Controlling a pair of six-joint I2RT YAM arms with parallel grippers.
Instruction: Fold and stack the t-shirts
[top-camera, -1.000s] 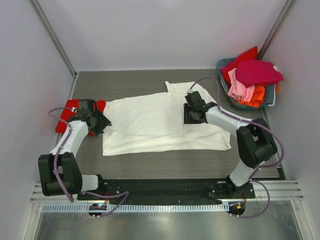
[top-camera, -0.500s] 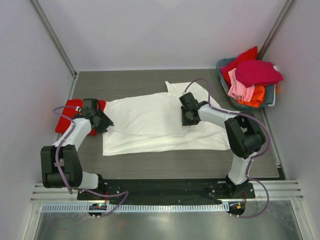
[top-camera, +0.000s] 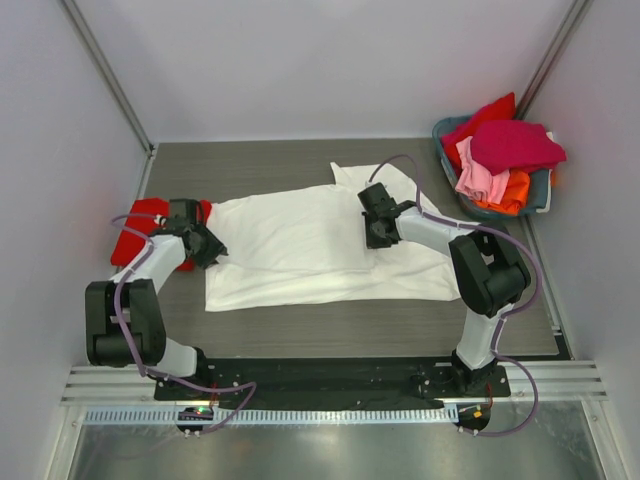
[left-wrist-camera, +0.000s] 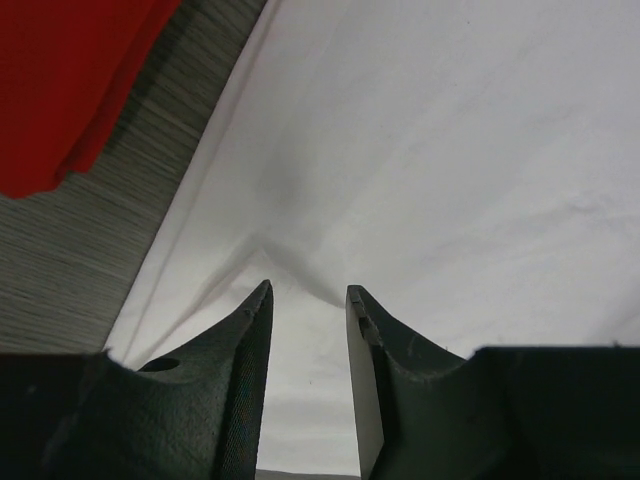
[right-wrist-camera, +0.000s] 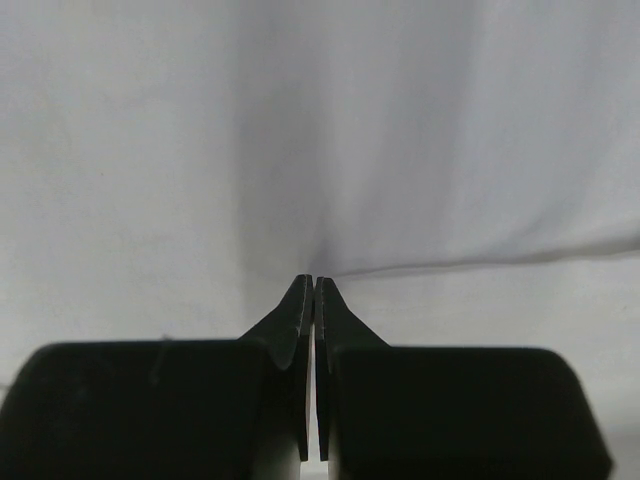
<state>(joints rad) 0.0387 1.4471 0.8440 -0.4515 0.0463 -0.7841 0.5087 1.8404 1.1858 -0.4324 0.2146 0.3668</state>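
- A white shirt (top-camera: 300, 250) lies spread flat across the middle of the table (top-camera: 380, 325), with 2 grippers down on it.
- The left gripper (left-wrist-camera: 308, 290) sits at the shirt's left edge, jaws apart, a pucker of cloth between the tips.
- The right gripper (right-wrist-camera: 314, 278) is right of the shirt's centre, jaws clenched on a fold of it.
- A red shirt (top-camera: 128, 242) lies just left of the white one.
- The basket (top-camera: 541, 188) in the far right corner holds heaped shirts (top-camera: 510, 145).
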